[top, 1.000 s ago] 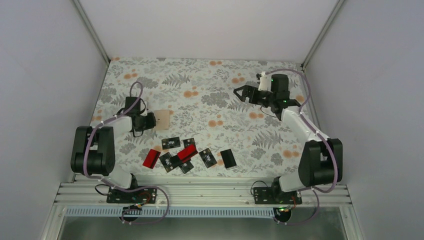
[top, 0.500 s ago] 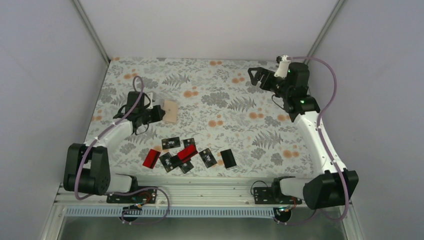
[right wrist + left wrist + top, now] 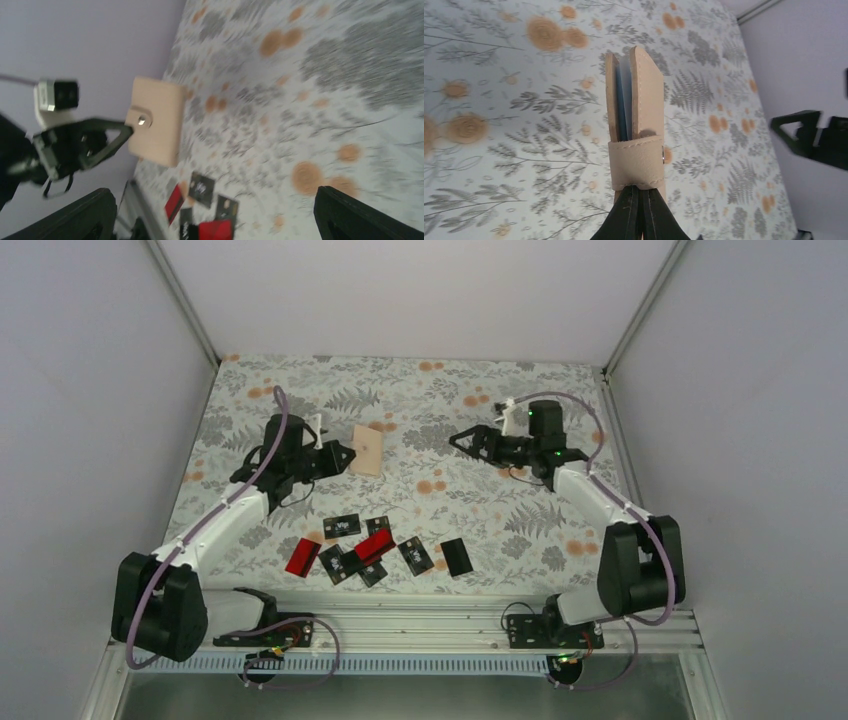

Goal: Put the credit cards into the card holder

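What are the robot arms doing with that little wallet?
The left pincer is shut on a tan wallet and holds it up above the flowery table. The right pincer is wide open and empty, pointing toward the wallet. The cards lie in a loose bunch on the table near the arms' bases.

tan card holder (image 3: pixel 367 450) aloft, credit cards (image 3: pixel 372 548) scattered
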Controlling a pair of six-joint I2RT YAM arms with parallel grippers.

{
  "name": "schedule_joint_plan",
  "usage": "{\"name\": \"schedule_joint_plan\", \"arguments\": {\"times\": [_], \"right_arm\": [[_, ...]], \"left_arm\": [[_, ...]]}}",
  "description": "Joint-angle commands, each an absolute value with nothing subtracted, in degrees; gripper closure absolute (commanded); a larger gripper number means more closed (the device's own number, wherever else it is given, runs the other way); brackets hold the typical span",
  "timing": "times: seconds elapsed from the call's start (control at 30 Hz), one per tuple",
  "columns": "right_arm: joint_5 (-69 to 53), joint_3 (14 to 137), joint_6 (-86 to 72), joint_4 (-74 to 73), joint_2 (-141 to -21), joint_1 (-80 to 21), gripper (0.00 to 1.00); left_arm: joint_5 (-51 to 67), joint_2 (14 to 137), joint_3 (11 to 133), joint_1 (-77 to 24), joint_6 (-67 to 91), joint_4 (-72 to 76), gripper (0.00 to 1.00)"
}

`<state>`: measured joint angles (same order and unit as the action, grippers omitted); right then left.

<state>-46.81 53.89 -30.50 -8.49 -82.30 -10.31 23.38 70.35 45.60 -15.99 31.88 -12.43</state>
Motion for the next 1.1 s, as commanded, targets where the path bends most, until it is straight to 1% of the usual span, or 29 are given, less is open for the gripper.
{"name": "schedule_joint_plan", "arguments": {"times": [0.0, 0.17, 0.33, 0.37, 0.43, 0.6, 0.73, 1.07], "right_arm": [[-57.96, 52.16, -32.03, 1.30, -84.52, -15.00, 0.00], [-64.71, 54.54, -33.96, 6.06, -89.82, -18.56, 0.01], [-66.95, 56.94, -37.29, 9.22, -92.11, -20.22, 0.08], [-67.30, 56.99, -38.36, 10.38, -92.23, -20.40, 0.11], [-67.59, 56.96, -40.10, 12.29, -92.23, -20.83, 0.15], [-67.79, 56.93, -44.07, 16.89, -92.40, -21.83, 0.23], [-68.03, 57.82, -46.33, 19.04, -92.89, -21.97, 0.26], [-69.99, 60.54, -54.06, 26.58, -93.40, -21.97, 0.49]], "left_arm": [[28.46, 71.10, 48.51, -17.40, 37.16, -9.70, 0.98], [31.32, 72.29, 49.91, -19.52, 40.20, -6.11, 0.98], [35.67, 73.44, 50.61, -20.41, 44.23, -1.10, 0.98], [36.29, 73.58, 50.79, -20.59, 44.98, -0.10, 0.97], [37.44, 73.90, 51.29, -20.80, 46.31, 1.78, 0.98], [40.72, 75.20, 53.39, -20.92, 47.55, 3.55, 0.98], [43.03, 75.01, 54.40, -20.92, 48.73, 5.12, 0.98], [45.82, 74.12, 56.42, -20.92, 49.62, 5.63, 0.98]]}}
